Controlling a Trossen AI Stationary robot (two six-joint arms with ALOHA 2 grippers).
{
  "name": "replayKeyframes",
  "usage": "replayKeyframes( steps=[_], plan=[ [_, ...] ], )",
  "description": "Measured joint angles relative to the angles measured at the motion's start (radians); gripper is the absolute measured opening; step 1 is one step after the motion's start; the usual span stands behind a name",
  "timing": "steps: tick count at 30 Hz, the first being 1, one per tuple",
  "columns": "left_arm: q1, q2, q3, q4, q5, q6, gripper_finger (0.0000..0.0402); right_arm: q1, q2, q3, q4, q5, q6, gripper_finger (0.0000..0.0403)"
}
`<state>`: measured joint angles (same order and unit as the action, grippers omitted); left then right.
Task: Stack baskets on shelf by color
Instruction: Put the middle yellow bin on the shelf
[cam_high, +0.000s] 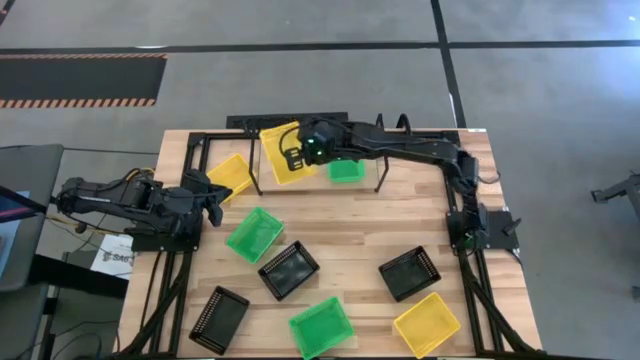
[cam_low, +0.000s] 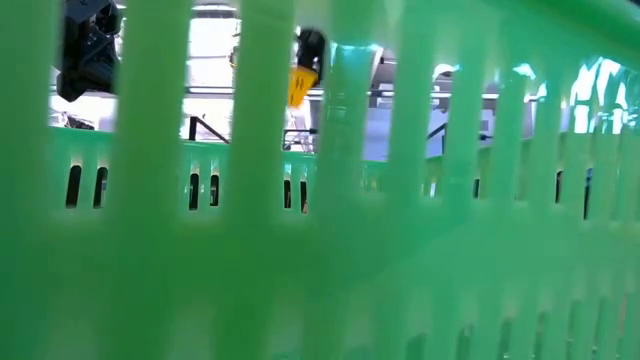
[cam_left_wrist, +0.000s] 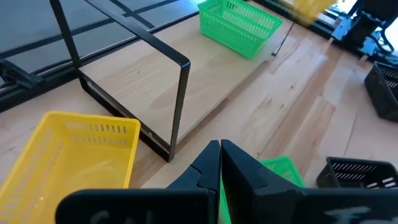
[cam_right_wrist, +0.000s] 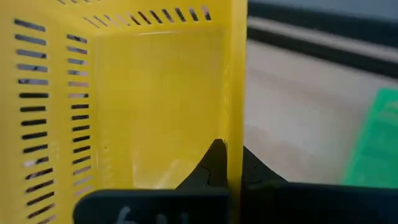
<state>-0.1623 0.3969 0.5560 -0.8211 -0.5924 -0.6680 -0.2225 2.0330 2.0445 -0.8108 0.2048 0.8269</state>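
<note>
Right gripper (cam_high: 292, 158) is over the shelf (cam_high: 380, 178) at the far edge of the surface (cam_high: 350, 235), fingers (cam_right_wrist: 214, 163) pinching the side wall of a yellow basket (cam_high: 282, 150), which hangs tilted above the shelf's left part; the right wrist view shows the wall clamped between the two dark fingers. A green basket (cam_high: 346, 171) sits on the shelf board toward its right part. A second yellow basket (cam_high: 231, 176) lies on the surface just beside the shelf's left end, outside the frame. Left gripper (cam_high: 213, 199) waits near the left edge of the surface, fingers (cam_left_wrist: 208, 165) pressed together, holding nothing. Spread over the surface: a green basket (cam_high: 254, 234) close to the left gripper, a black basket (cam_high: 289, 270) just beside it, another black basket (cam_high: 410, 274) toward the right, a third black basket (cam_high: 218, 319) at the near left, a green basket (cam_high: 322, 327) at the near edge, and a yellow basket (cam_high: 427, 324) at the near right. The low view is blocked by green basket mesh (cam_low: 330, 250) right at the camera.
</note>
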Motion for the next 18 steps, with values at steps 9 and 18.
replayKeyframes(
  steps=[9, 18],
  plan=[
    [0.000, 0.000, 0.000, -0.005, -0.015, -0.034, 0.0000, -0.050, 0.150, -0.002, -0.015, -0.099, 0.003, 0.0001],
    [0.000, 0.000, 0.000, -0.005, -0.016, -0.053, 0.0000, -0.090, 0.183, -0.002, -0.156, -0.069, 0.041, 0.0000]
  ],
)
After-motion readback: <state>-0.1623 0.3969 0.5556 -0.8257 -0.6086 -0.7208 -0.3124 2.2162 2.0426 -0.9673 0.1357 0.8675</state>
